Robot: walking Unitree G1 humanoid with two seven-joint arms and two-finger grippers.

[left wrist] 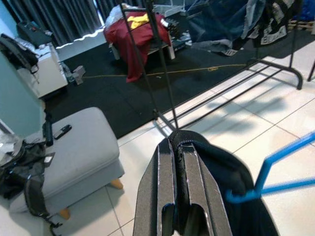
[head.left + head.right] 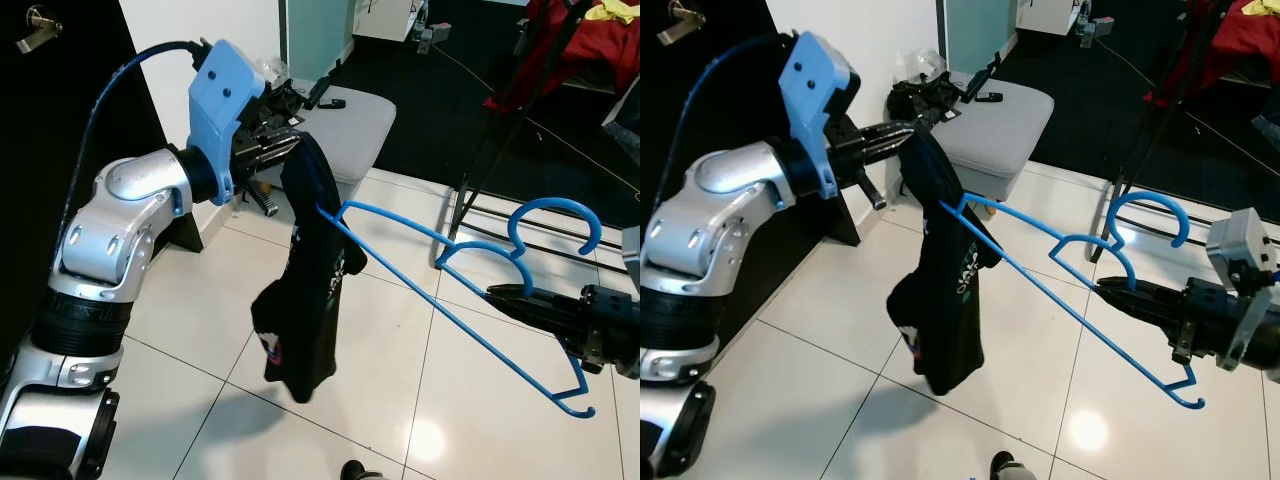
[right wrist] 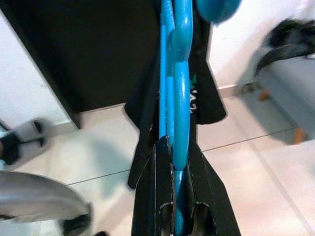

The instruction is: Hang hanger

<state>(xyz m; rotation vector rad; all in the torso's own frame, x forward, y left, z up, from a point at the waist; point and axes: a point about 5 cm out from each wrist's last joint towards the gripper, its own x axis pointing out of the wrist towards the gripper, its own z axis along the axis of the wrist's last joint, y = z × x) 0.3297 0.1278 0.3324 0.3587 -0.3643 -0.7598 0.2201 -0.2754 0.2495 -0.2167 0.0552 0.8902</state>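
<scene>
Shirt point(image 2: 305, 290) hangs behind one hanger point(image 2: 470, 310) tip; left end effector point(image 2: 285, 148) pinches shirt, right end effector point(image 2: 505, 294) clamps hanger.

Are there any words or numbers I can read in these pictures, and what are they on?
Nothing can be read for sure.
Dark shirt held by the left gripper: teal print, too blurred to read.
Dark clothes on the rack: white lettering, too small to read.
</scene>
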